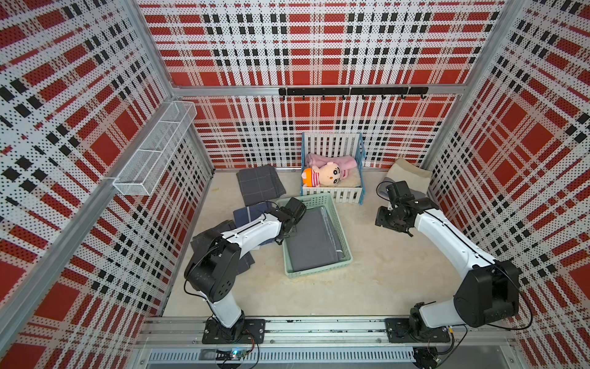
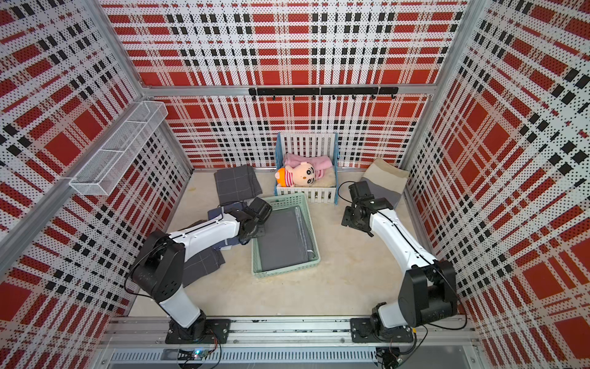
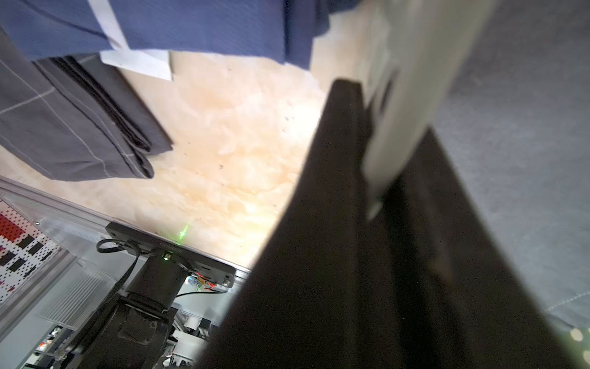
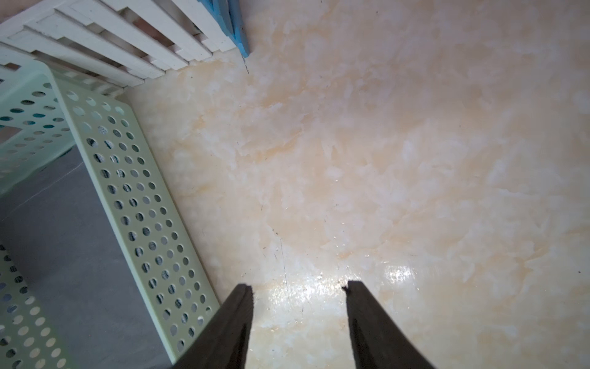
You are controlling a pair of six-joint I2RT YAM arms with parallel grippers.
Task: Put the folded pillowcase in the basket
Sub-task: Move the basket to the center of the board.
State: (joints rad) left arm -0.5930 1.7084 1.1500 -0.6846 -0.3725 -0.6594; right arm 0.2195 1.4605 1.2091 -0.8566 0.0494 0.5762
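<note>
One grey folded pillowcase (image 1: pixel 311 242), flat inside pale mint-green perforated plastic basket (image 1: pixel 319 269) on cream marbled surface (image 1: pixel 383 271). Left end effector (image 1: pixel 286 236): clamped on basket's side wall. Right end effector (image 4: pixel 298 287): fingers apart, above surface beside basket.

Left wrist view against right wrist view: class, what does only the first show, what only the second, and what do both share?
Only left wrist: a blue cloth, a dark checked cloth, and the left gripper shut on the basket wall. Only right wrist: the white crib and the open right gripper. Both: the basket, the grey pillowcase lying in it, and the marbled table.
</note>
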